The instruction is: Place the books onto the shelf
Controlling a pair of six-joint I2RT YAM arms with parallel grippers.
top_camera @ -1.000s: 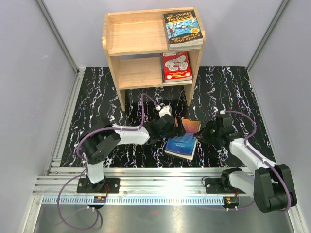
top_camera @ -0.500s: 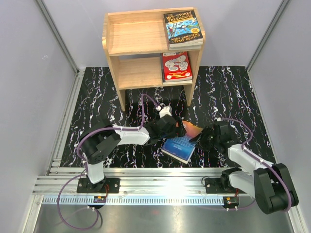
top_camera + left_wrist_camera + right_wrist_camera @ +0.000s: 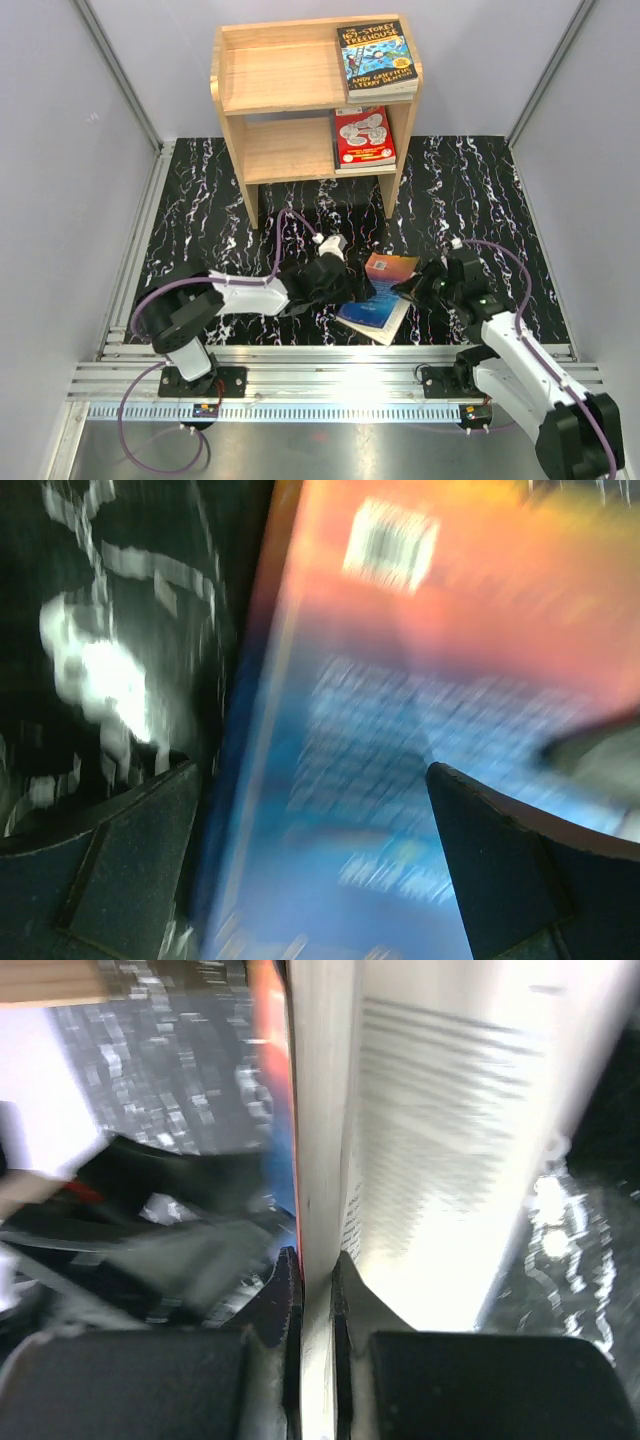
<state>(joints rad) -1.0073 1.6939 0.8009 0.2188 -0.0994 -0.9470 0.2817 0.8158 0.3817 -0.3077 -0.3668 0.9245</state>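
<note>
The step in hand is judged to be the pick-up of the last loose book, the blue-orange book (image 3: 380, 295), which is found on the worktop (image 3: 200, 200) between the two grippers, well short of the shelf (image 3: 290, 78) that stands beyond both. The right gripper (image 3: 315, 1272) is seen closed narrowly on a thin edge of this book; whether the cover alone or some leaves with it are pinched cannot be told, and the white page block is seen fanned just beside the fingers. The left gripper (image 3: 310, 778) is held wide, nothing being gripped, with the book's spine side and back cover lying directly ahead of it and between its fingers. The book appears tipped up on the side nearer the right gripper, though the blur leaves the angle uncertain. The next move is judged to call for a firmer hold across the whole thickness, so that the book is not lifted by one flap, and then for a carry up and away from both grippers to a tier. Of the shelf's contents, a blue-covered paperback (image 3: 377, 60) is laid flat at the right end of the top tier, and a red-covered paperback (image 3: 363, 137) is laid flat at the right end of the lower tier; bare wood is seen to the left of each.
</note>
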